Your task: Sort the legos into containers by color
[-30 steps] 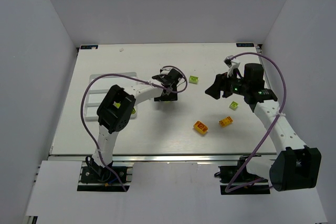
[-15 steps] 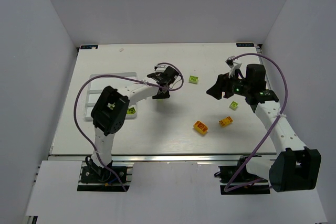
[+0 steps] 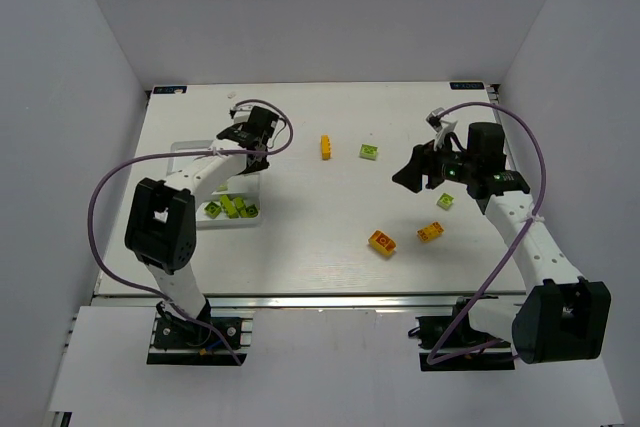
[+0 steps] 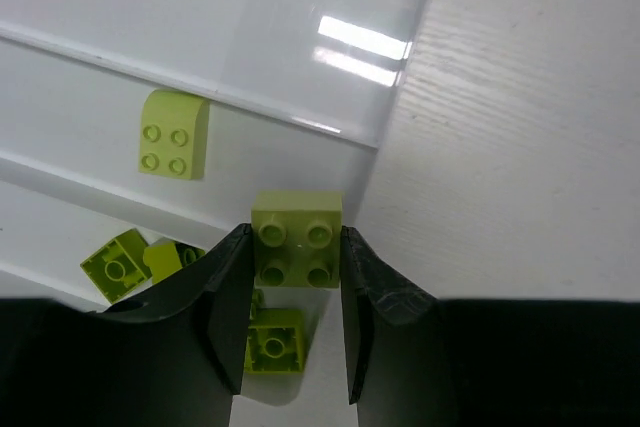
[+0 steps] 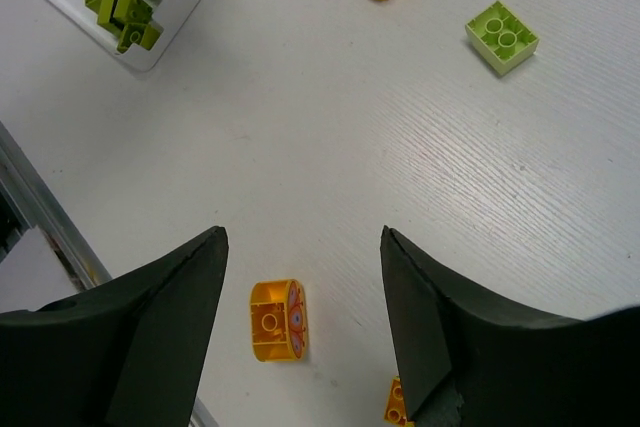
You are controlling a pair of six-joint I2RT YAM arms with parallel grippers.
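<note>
Left gripper (image 4: 294,247) swung to tray (image 4: 110,57); wrist view reveals clamped green brick (image 4: 296,239).

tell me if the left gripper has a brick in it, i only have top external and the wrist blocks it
observer: yes, the left gripper is shut on a lime green brick, studs facing the wrist camera.
operator: is it lined up with the tray
observer: in the left wrist view it hangs just inside the tray edge, over the compartment holding other green bricks.
operator: right gripper carrying anything
observer: no, the right gripper is open and empty, with an orange brick on the table below it.
</note>
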